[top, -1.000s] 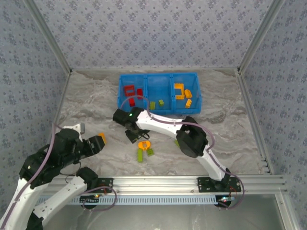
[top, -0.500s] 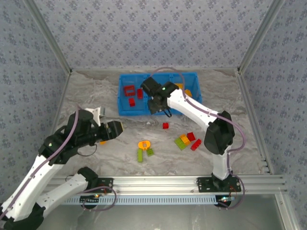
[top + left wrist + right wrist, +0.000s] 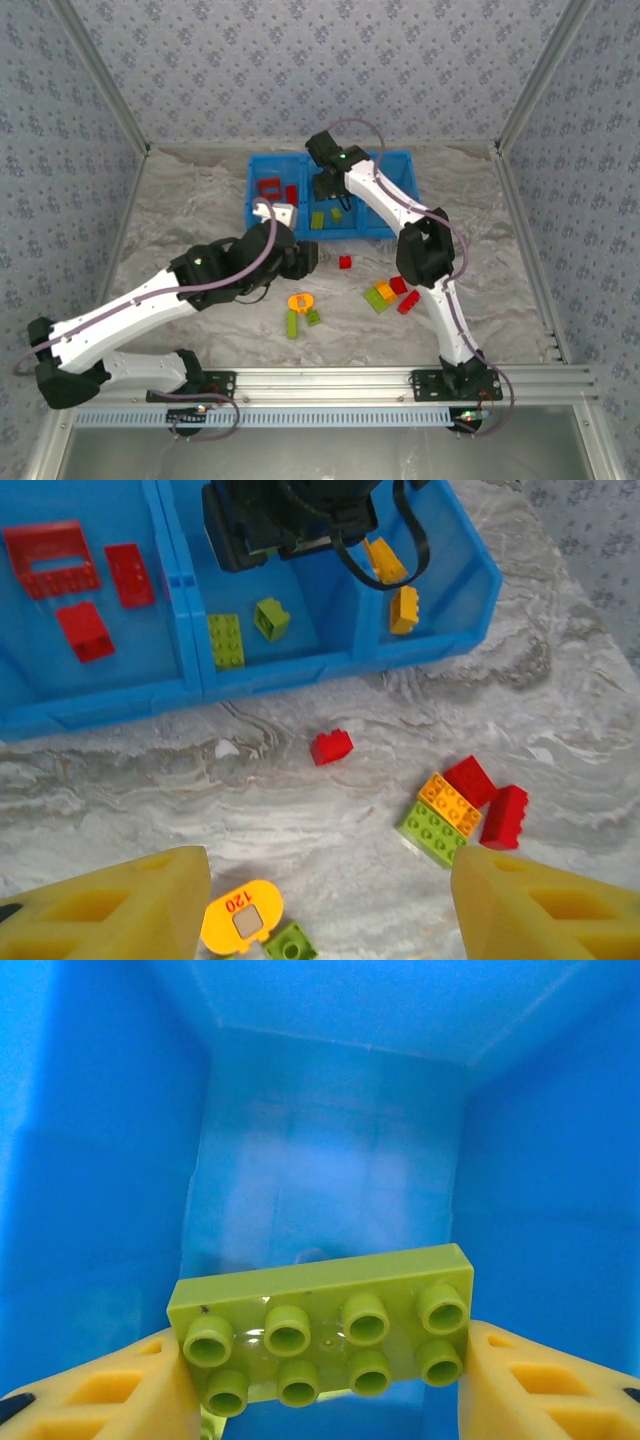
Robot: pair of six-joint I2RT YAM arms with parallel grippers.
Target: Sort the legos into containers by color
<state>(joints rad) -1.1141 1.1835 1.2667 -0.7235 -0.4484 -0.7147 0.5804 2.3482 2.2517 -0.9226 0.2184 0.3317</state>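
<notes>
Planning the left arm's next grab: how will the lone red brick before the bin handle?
The lone red brick looks stiff, small, probably light. It sits squat, so tipping seems unlikely. Glossy plastic on the smooth table may skid if nudged.

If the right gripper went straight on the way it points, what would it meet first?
Likely the floor of the blue bin's middle compartment. The right gripper, holding a lime green brick, points into it with nothing visible between.
</notes>
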